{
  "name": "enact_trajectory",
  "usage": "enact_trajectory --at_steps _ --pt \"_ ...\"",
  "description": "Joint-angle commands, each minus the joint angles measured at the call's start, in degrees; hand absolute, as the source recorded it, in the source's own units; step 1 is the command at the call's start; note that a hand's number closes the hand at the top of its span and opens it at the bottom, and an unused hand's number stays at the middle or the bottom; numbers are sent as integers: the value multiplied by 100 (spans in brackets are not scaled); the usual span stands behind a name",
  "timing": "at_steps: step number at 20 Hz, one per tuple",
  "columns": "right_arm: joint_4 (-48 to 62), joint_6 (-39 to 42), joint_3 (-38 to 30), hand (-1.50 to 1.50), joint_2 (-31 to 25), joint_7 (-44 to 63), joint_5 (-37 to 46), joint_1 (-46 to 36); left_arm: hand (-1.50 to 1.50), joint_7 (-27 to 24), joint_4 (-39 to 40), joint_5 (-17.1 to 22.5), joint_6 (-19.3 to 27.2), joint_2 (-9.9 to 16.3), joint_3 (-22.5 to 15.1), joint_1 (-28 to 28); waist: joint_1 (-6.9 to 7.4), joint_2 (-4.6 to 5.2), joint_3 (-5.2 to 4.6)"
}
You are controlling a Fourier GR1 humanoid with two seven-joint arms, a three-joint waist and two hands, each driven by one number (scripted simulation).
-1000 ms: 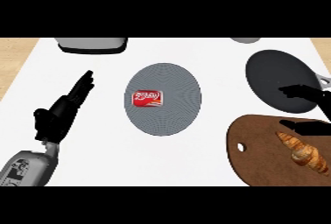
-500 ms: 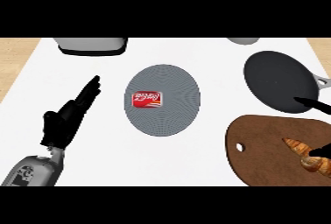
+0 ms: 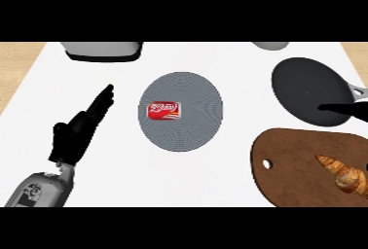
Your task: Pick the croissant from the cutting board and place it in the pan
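Your white tabletop [image 3: 237,58] layout is unchanged. The brown wooden cutting board [image 3: 287,160] carries the golden croissant [image 3: 343,174] at its right end, now fully exposed. The black round pan [image 3: 309,95] sits empty beyond it. Your right hand [image 3: 348,111] has withdrawn over the pan's lower right edge, fingers indiscernible; no grasp yet. Your left hand [image 3: 79,129] rests left, fingers straight.

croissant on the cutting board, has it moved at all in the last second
Yes. The croissant lies slightly nearer you on the cutting board, right of its hole, than a second ago.
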Motion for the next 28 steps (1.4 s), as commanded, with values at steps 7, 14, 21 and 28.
enact_trajectory --at_steps 7,14,21,28 --pt "-1288 1846 424 -150 515 1717 463 -252 0 66 150 76 -231 11 349 -80 -184 -28 3" --pt "-2040 1688 -195 -150 214 1876 1011 599 0 49 -200 -203 -296 -209 369 323 -172 -21 9" --pt "-2469 1775 -481 -150 531 2206 1606 975 0 218 -288 -293 -494 -257 622 196 -161 -18 9" --pt "-1979 1321 -744 -150 835 1601 2347 1263 0 168 -131 -599 -436 -631 670 161 -156 -10 11"
